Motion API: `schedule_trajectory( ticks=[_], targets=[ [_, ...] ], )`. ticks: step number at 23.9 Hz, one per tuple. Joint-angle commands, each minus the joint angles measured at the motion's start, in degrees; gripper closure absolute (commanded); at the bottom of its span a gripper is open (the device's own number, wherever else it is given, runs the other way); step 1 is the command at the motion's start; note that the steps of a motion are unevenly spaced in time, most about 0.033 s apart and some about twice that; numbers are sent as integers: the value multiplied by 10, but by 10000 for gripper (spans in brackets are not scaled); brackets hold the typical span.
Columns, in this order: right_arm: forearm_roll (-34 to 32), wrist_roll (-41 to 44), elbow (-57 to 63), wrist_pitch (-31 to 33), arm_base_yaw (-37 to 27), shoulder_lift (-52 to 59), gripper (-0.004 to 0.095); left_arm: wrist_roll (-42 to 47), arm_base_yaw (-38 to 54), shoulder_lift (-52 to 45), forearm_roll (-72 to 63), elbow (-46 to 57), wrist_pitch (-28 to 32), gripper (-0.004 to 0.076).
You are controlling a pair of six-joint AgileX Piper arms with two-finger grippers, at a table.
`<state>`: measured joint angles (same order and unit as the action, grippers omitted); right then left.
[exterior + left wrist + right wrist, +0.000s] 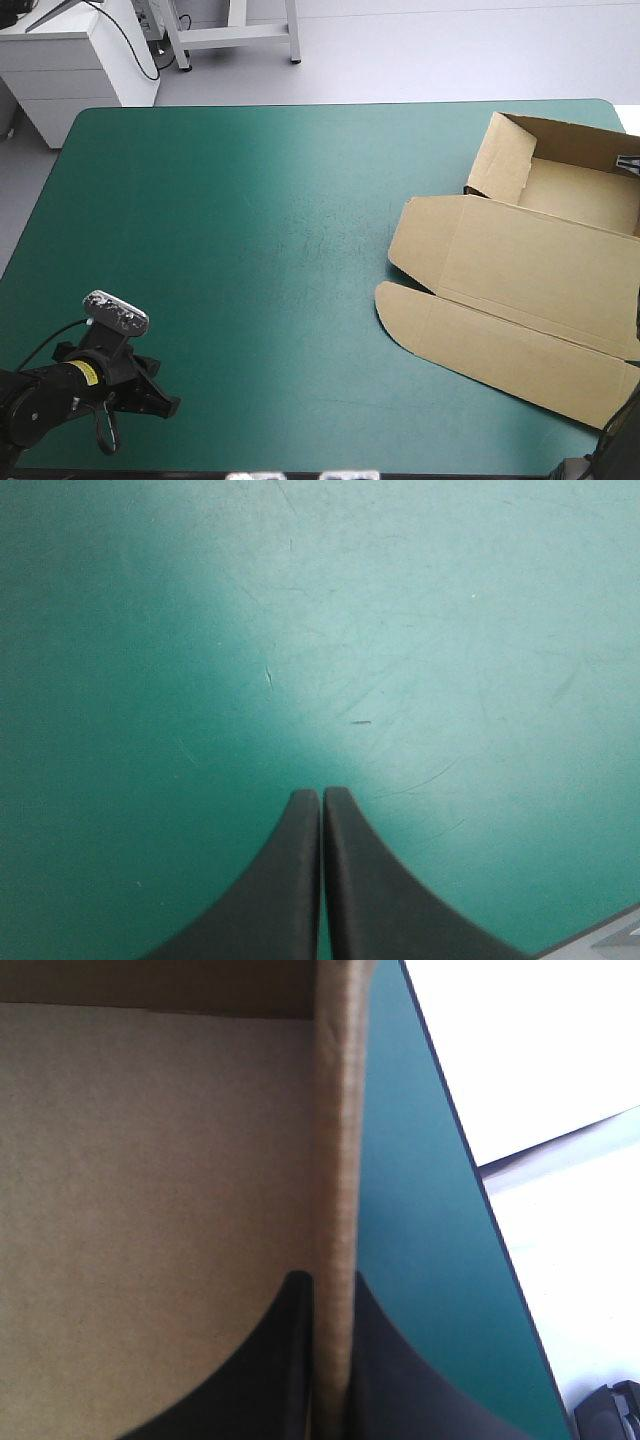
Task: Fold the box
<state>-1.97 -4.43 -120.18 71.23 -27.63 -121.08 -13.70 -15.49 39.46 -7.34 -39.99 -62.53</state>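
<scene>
High view, left side: left gripper [165,405] sits low over the table [260,230] at its near-left corner, well apart from the box [520,270]. Left wrist view: black fingers pressed together in one arch, nothing between them, bare teal-green cover [450,630] ahead.

Right side: brown box lies along the table's right edge. Its tray is at the far-right corner with walls raised, and the lid lies flat, reaching toward the near-right corner.

Right wrist view: right gripper [335,1282] pinched on an upright wall of the box, tray floor on one side, cover on the other.
</scene>
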Motion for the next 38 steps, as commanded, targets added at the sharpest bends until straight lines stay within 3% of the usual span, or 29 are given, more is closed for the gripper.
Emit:
schedule_trajectory(
  ticks=[1, 8, 10, 12, 19, 21, 23, 25, 29, 32, 38],
  targets=[
    [-12, -2, -15, -12, -6, 39, 798, 3, -1, 0, -9, -15, 25, 732],
    [-11, 5, -15, -11, -6, 39, 209, 7, -1, 0, -9, -15, 24, 732],
    [-9, 6, -15, -10, -6, 40, 131, 7, -1, 0, -9, -15, 23, 732],
    [2, 6, -16, -8, -6, 40, 124, 7, -1, 0, -9, -15, 22, 732],
    [68, -10, -17, 4, -5, 95, 239, 7, -1, 0, -9, -15, 22, 732],
    [103, -17, -17, 4, -5, 124, 383, 7, -1, 0, -9, -15, 22, 732],
    [152, -26, -15, 4, -5, 167, 705, 7, -1, 0, -9, -15, 22, 732],
    [195, -44, -15, 4, -5, 203, 922, 7, -1, 0, -9, -15, 22, 732],
    [258, -65, -12, 4, -3, 278, 917, 7, -1, 0, -18, -15, 27, 732],
    [270, -73, 17, 4, 9, 321, 917, 7, -1, 0, -18, -15, 27, 732],
    [277, -108, 131, 4, 100, 411, 917, 7, -1, 0, -18, -15, 49, 732]
  ],
)
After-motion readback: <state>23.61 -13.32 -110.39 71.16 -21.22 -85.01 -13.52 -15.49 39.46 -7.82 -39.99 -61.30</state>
